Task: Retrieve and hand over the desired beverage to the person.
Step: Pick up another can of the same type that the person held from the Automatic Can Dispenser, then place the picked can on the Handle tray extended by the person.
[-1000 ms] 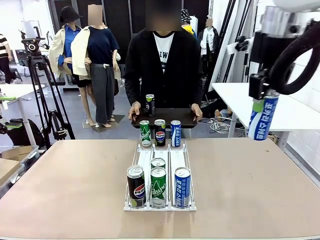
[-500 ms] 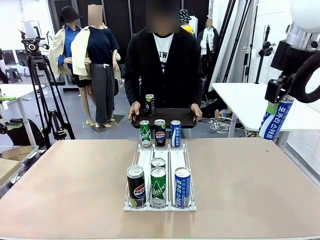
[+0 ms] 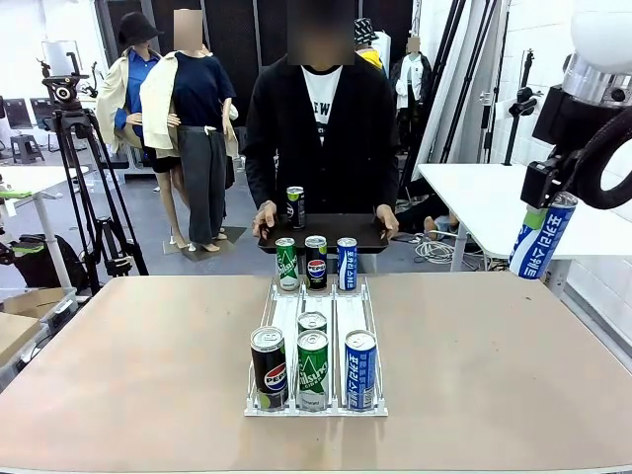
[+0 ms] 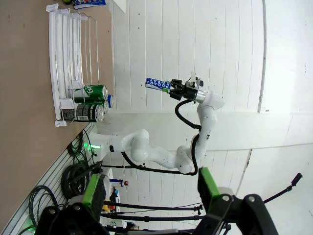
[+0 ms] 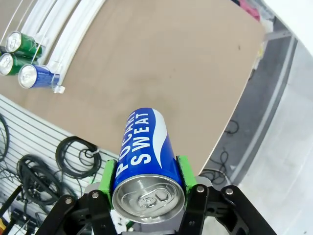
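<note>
The right claw (image 3: 541,212) is clamped on a blue can (image 3: 542,237), raised off the counter's (image 3: 494,375) right edge; handing it to the person (image 3: 321,128) remains. The left claw (image 4: 151,196) is spread apart.

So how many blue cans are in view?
3: one blue can at the rack's near right, one at its far right, one tilted in the right gripper. Others may be hidden.
</note>
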Robot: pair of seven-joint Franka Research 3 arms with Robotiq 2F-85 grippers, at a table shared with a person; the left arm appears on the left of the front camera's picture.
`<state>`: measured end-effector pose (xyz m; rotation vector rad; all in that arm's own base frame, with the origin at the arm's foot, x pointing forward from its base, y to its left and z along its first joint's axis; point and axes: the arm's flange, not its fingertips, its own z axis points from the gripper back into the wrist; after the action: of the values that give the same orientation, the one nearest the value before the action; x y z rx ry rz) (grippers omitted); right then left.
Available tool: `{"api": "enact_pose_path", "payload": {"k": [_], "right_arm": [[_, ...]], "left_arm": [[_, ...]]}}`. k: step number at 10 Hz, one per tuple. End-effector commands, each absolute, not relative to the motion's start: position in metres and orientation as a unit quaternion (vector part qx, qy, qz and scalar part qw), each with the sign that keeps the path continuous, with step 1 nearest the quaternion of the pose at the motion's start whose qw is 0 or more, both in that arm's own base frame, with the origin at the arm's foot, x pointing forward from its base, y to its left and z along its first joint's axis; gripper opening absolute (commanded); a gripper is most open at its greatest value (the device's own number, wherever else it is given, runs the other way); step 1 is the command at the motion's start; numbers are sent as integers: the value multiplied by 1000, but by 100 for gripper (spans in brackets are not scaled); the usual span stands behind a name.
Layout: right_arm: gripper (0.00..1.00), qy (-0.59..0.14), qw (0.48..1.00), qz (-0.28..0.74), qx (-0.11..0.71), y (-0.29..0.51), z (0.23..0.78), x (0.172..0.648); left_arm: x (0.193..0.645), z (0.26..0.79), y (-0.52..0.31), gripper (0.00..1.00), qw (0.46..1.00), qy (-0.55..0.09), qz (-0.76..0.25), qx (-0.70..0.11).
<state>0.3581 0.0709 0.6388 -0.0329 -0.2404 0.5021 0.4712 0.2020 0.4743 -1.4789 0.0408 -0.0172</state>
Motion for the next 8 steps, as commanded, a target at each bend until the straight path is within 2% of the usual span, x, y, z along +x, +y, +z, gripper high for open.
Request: {"api": "enact_pose_path", "payload": {"k": [1,8], "right_arm": [[0,-119,962,246,-15,69,640,359],[0,-119,962,246,-15,69,640,359]], "left_arm": [[471,476,202,100,741,16,-6,-671],[471,476,202,100,741,16,-6,-671]]}}
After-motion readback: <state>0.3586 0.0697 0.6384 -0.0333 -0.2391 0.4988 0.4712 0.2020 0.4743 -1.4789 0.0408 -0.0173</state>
